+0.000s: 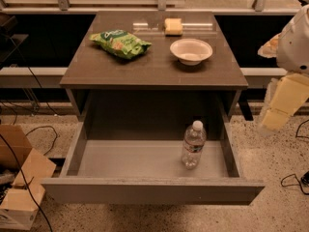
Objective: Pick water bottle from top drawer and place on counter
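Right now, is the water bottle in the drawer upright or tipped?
Upright: the water bottle stands on the top drawer floor, white cap up. The claw hangs outside the drawer, off to the right.

Left of the one cream gripper (273, 119) at the view's right edge, one small clear plastic water bottle (193, 145) is standing nearer, while one crinkled green snack bag (120, 43), one round white bowl (191, 50) and one square yellow sponge (173, 26) are lying farther back.
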